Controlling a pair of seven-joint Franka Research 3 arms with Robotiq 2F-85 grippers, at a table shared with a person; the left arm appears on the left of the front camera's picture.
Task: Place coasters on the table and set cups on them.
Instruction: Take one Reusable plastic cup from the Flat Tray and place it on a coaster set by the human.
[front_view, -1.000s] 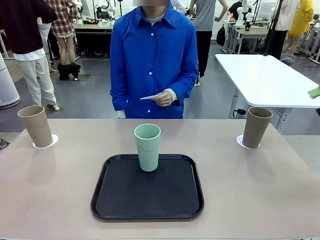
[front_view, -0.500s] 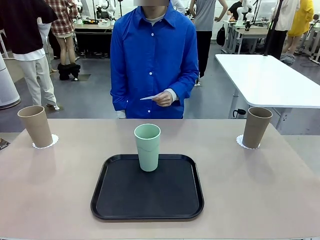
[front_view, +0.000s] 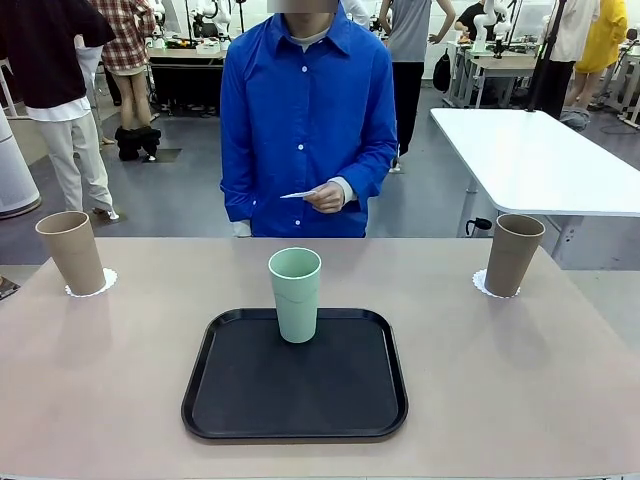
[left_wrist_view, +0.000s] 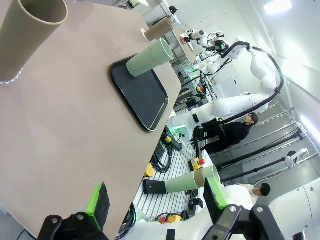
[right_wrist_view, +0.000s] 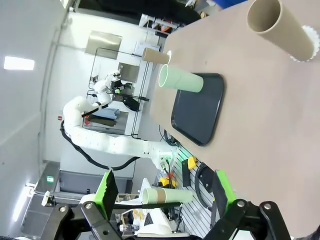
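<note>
Risk: the mint cup (front_view: 295, 293), tall on the tray (front_view: 240, 400), may tip if a gripper clips its rim. Both the left gripper (left_wrist_view: 156, 196) and the right gripper (right_wrist_view: 166, 189) gape wide, empty.

A black rounded-square tray (front_view: 295, 410) lies flat in the near middle of the front view. Behind it stands a person (front_view: 305, 120) in a bright blue buttoned shirt. A white table (front_view: 530, 160) stands farther back on the right, and other people (front_view: 60, 90) stand about the room beyond.

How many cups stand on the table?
3: left brown cup near the left edge, right brown cup near the right edge, green cup on the black tray.
</note>
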